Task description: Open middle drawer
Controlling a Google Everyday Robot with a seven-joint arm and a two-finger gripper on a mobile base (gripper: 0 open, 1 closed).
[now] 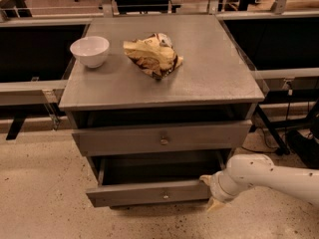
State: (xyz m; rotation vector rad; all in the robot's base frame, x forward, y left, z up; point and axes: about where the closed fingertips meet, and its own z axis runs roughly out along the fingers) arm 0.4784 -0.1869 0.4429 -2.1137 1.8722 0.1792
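Nearest, the middle drawer (144, 193) stands drawn out toward the camera, its dark box open to view. Its long flat front runs left to right and faces forward, with a small brass knob (165, 195) at the centre. At the front's right end, the gripper (210, 192) on the white arm (269, 176) is letting go of it, one pale finger above and one below. Above, the top drawer (162, 138) sits slightly out. On the cabinet top (214, 68) rest a crumpled snack bag (152, 56) and, to its left, a white bowl (89, 50).
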